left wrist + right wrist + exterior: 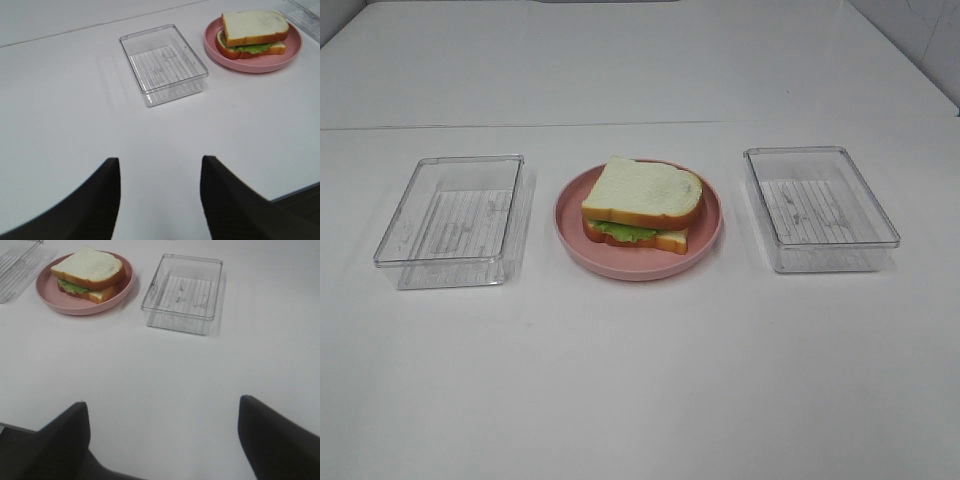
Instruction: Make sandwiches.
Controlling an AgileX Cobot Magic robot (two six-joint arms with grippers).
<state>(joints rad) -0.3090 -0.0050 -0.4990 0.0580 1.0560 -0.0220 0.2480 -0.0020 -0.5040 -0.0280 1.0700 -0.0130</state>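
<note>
White table (pixel 640 380); both spread-fingered, empty tools, left (pixel 160 200) and right (pixel 162 440), only in wrist views.

Trays (pixel 450 220) (pixel 820 208) flank plate (pixel 638 265); table (pixel 640 380) in front bare

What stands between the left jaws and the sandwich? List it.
Nothing visible blocks the way. The left gripper hangs open over bare table; the clear tray sits off to one side of the line to the sandwich on the pink plate.
</note>
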